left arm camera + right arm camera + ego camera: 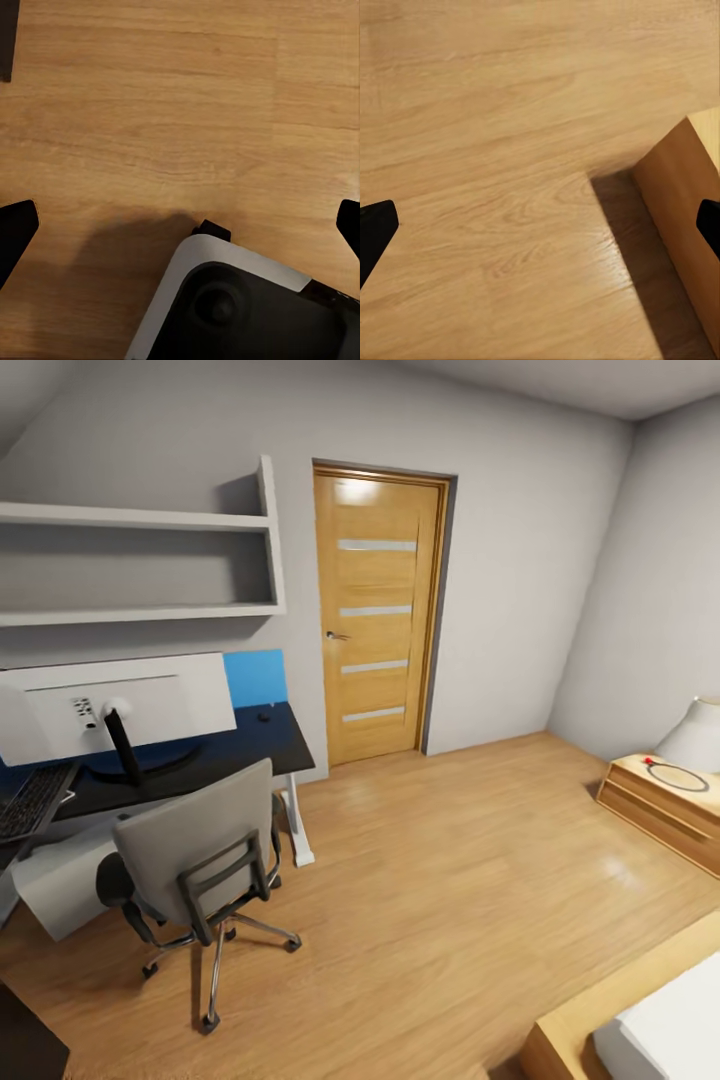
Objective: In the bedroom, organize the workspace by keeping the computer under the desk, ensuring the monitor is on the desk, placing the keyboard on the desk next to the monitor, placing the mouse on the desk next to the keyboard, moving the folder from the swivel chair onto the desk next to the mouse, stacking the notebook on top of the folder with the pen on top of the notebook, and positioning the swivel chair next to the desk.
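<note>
A bedroom seen from the robot's head camera. At the left edge of the frame the keyboard (32, 803) lies on the black worktop (255, 745), just beside the monitor (112, 706), whose pale back faces the camera. The small black mouse (264, 716) sits further right on the worktop, before a blue wall panel (255, 677). Below, the computer (62, 880) stands under the worktop, and the swivel chair (200, 865) sits just in front. A wooden door (377, 615) fills the centre. Both wrist cameras look down on wood floor: the left gripper (180, 225) and the right gripper (540, 225) each hang with fingers spread wide, holding nothing.
</note>
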Tool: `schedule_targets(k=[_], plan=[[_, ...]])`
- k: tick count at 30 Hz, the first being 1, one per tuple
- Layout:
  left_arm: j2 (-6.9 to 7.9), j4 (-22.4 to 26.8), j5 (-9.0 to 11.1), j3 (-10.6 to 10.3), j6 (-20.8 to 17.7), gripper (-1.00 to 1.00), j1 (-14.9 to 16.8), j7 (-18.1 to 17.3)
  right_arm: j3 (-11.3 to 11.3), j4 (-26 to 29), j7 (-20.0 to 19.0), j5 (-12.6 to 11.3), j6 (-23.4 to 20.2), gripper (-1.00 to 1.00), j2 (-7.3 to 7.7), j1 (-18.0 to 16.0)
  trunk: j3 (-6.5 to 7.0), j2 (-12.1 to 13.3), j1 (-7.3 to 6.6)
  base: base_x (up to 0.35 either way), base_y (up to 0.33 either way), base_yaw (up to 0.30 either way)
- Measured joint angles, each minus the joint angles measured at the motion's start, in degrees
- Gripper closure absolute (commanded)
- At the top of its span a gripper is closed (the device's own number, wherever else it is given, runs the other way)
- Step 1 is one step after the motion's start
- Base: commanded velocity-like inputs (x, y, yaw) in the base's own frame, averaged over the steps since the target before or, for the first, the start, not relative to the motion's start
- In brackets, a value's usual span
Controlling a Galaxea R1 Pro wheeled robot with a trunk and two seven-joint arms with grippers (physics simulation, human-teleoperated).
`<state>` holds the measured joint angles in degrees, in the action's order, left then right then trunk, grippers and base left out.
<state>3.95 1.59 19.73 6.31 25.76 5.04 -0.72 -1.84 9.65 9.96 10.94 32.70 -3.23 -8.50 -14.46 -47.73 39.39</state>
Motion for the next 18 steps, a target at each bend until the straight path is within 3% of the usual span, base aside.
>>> schedule_targets(k=[8, 18], plan=[[0.0, 0.01, 0.01, -0.1, -0.01, -1.0, 0.01, 0.0, 0.0, -0.03, 0.0, -0.03, 0.02, -1.0, -0.01, 0.01, -0.01, 0.0, 0.0, 0.001, -0.001, 0.209], [-0.07, -0.01, 0.01, -0.16, -0.07, -1.0, 0.01, 0.0, -0.07, 0.01, -0.06, -0.03, 0.16, -1.0, 0.0, 0.02, -0.03, -0.01, -0.01, 0.078, 0.0, 0.025]])
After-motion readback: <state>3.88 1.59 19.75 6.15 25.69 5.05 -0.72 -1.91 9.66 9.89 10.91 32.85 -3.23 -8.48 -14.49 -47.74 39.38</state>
